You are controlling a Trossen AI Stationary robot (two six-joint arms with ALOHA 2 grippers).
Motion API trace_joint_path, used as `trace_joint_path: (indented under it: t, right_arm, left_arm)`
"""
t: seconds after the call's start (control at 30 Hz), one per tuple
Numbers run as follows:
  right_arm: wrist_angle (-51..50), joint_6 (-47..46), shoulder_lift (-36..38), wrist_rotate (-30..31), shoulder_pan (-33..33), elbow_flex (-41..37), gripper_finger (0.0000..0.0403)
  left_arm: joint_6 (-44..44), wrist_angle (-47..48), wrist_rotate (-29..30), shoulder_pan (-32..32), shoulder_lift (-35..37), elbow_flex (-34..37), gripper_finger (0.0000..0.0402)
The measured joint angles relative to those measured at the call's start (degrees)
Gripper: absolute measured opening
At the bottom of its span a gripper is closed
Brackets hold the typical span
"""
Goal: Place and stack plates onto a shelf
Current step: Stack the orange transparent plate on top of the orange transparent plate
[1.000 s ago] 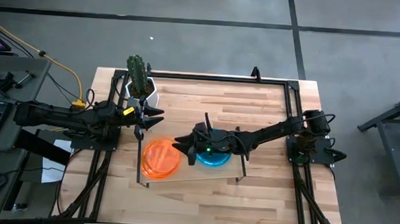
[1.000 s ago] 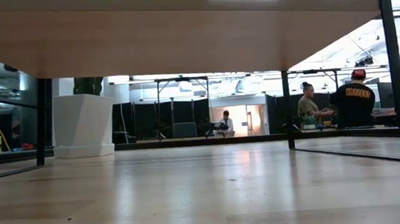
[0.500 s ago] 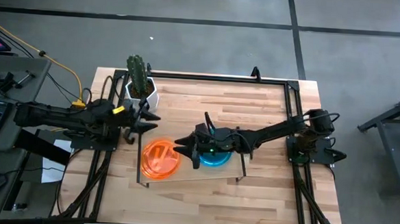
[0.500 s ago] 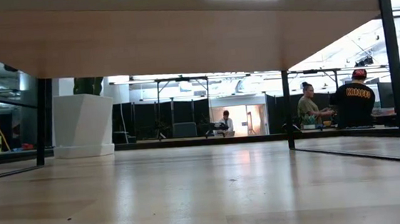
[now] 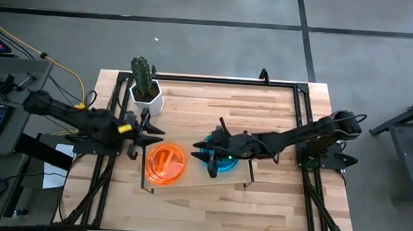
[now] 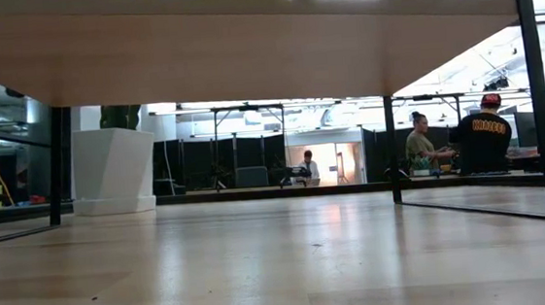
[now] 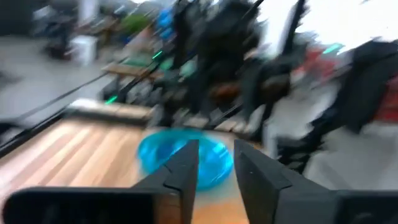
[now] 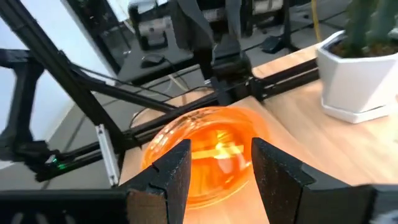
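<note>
On the shelf (image 5: 189,182): one orange plate (image 5: 165,163), one blue plate (image 5: 222,161).

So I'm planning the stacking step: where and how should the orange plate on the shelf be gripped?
Probably by its raised rim. The orange plate lies flat on the shelf, so only the thin edge offers purchase. I would come down from above on the side nearest the left gripper, one finger inside the rim, one outside. The blue plate sits apart under the right gripper, so it should not obstruct.
</note>
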State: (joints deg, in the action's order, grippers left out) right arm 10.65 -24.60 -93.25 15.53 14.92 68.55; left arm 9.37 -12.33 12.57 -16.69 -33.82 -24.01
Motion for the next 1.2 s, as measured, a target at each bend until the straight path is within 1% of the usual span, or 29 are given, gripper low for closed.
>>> trace_joint_path:
  t: [0.07,0.1,0.2,0.23,0.37,0.43,0.53,0.63,0.7,0.8,0.9,1.03,1.1,1.2]
  right_arm:
    - [-0.85,0.53,0.40,2.02,0.76,0.00,0.0151]
    - [-2.02,0.68,0.52,2.84,1.12,0.00,0.0151]
    - [-4.80,0.68,0.78,4.06,1.78,0.00,0.0151]
    - [-5.57,0.66,0.78,4.37,2.00,0.00,0.0151]
    - [-8.21,0.11,0.78,5.85,2.50,0.00,0.0151]
    - [-8.54,0.09,0.78,5.95,2.49,0.00,0.0151]
    - [-8.68,0.13,0.78,5.91,2.49,0.00,0.0151]
    - [-10.95,0.02,0.78,5.88,2.49,0.00,0.0151]
    - [-12.72,-0.67,0.78,5.84,2.49,0.00,0.0151]
    - [-15.11,-1.35,0.78,5.70,2.49,0.00,0.0151]
    - [-15.72,-1.48,0.78,5.71,2.49,-0.01,0.0151]
    - [-15.58,-1.49,0.78,6.43,2.49,-0.02,0.0151]
    - [-15.57,-1.48,0.78,6.82,2.49,-0.02,0.0151]
    - [-15.57,-1.49,0.78,6.89,2.49,-0.02,0.0151]
  left_arm:
    - [0.43,4.58,6.90,-3.18,-2.17,-2.07,0.0071]
    - [0.76,6.62,9.31,-4.51,-3.60,-3.40,0.0057]
    - [2.52,14.15,13.09,-8.34,-8.53,-8.60,0.0013]
    - [3.41,16.72,14.11,-9.63,-10.44,-10.67,0.0007]
    - [5.87,26.91,20.73,-15.00,-18.59,-19.14,0.0003]
    - [6.69,32.92,22.11,-16.85,-22.29,-24.28,0.0001]
    - [11.09,45.48,20.15,-18.02,-27.17,-33.75,0.0000]
    - [20.09,60.69,15.15,-18.01,-32.05,-42.87,0.0000]
    - [26.21,70.46,11.83,-18.01,-35.31,-47.63,0.0000]
    - [32.58,80.07,6.14,-18.54,-39.58,-52.59,0.0000]
    - [33.43,82.45,2.68,-19.12,-42.68,-55.11,0.0000]
    - [30.79,81.30,1.68,-17.60,-46.37,-55.32,0.0000]
    - [29.38,81.39,2.75,-15.99,-48.73,-55.30,0.0000]
    - [27.60,80.90,7.86,-13.99,-51.82,-55.30,0.0000]
